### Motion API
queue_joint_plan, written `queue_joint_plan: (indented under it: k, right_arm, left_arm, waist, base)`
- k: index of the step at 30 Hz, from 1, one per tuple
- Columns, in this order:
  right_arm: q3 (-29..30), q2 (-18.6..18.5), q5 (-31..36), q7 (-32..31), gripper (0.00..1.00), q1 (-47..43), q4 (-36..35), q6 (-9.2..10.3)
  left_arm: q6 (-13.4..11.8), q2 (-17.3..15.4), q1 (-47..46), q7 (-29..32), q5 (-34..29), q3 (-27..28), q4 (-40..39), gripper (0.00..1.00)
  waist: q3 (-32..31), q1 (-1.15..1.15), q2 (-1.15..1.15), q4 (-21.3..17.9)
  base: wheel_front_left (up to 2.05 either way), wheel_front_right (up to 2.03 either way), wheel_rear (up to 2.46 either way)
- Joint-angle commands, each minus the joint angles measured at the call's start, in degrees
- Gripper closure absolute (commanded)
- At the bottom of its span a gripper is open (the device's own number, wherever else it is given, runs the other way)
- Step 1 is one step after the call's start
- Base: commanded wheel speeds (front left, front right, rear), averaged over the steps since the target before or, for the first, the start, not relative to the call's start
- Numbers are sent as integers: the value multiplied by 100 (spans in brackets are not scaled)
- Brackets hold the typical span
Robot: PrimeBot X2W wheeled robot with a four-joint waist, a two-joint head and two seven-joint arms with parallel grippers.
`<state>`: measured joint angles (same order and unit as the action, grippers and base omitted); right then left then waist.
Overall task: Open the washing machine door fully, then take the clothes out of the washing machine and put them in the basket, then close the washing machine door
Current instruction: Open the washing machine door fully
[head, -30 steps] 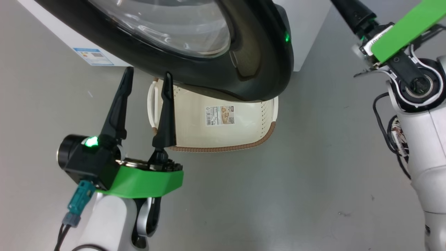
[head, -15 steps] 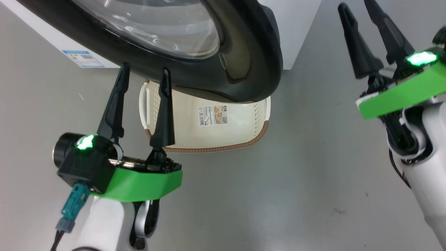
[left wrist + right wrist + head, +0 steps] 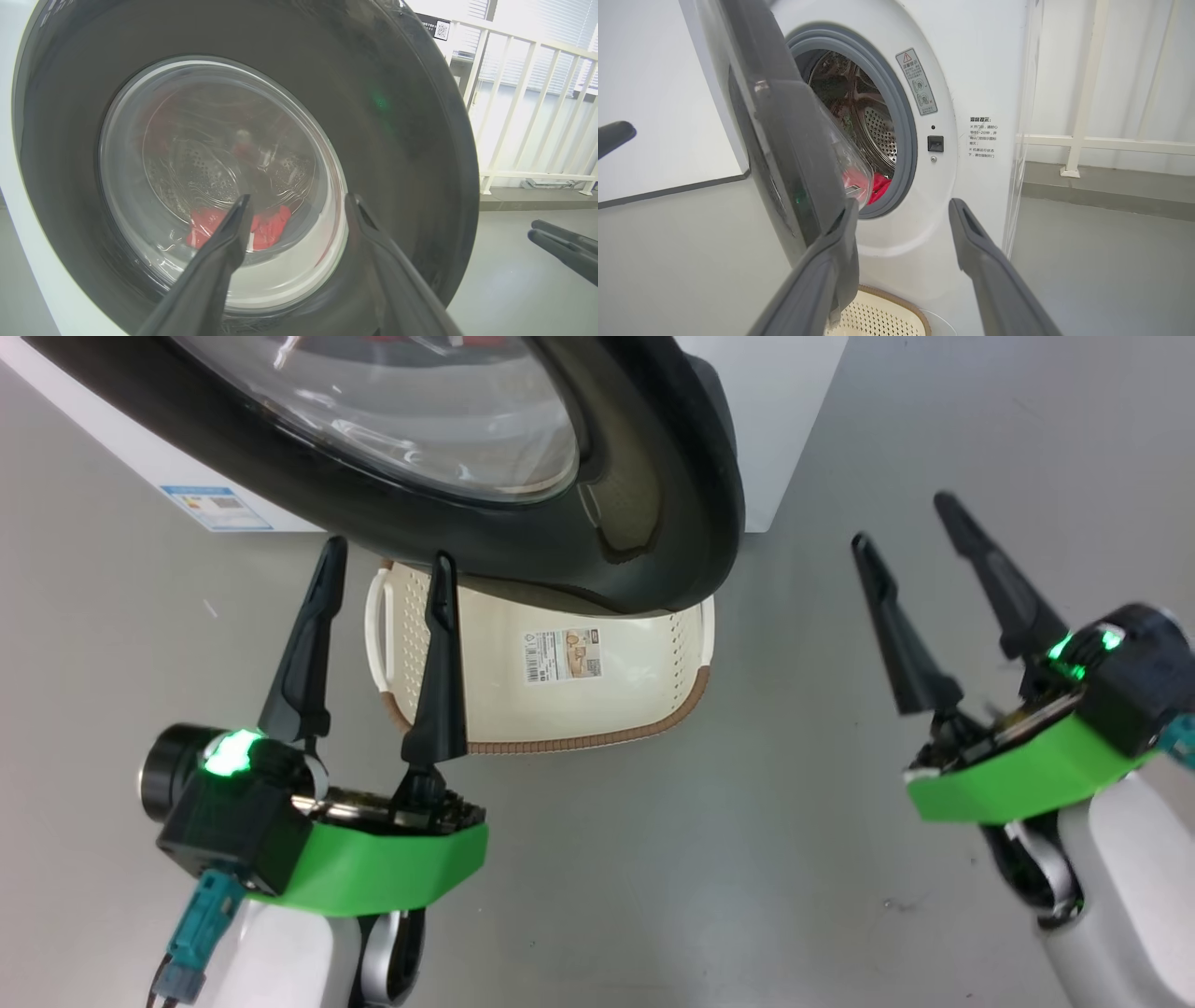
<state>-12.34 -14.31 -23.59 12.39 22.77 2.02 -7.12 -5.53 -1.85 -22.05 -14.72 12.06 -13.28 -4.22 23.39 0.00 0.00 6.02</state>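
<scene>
Washing machine door (image 3: 653,476) ajar before left gripper (image 3: 388,551), right gripper (image 3: 901,520) beside its edge; both wide, empty, likely poised to swing it.

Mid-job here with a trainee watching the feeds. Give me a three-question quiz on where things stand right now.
1. True or false: the red clothes already lie in the basket.
2. The washing machine door is: A shut, B partly open, C taken off.
3. Fill in: the left gripper and the right gripper are both ____, holding nothing.
Key: 1 false, they are inside the drum; 2 B; 3 open.
</scene>
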Motion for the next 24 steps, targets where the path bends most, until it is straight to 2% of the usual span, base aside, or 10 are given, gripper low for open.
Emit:
queue_joint_plan:
  k: [1, 8, 24]
  right_arm:
    - [-71, 38, 165, 51, 0, -240, -221, -36]
    - [29, 169, 831, 120, 0, -660, -365, -36]
    - [76, 428, 1087, 185, 0, -1007, -501, -36]
  left_arm:
    - [-29, -103, 106, -28, -43, 192, -213, 0]
    - [-24, -103, 202, -28, -60, 124, -247, 0]
    - [-78, -103, 347, -28, -5, 141, -288, 0]
  waist:
    - [-7, 0, 0, -25]
    - [-8, 0, 0, -66]
    - [-42, 0, 0, -150]
  base:
    - [0, 0, 0]
    - [0, 0, 0]
    - [0, 0, 0]
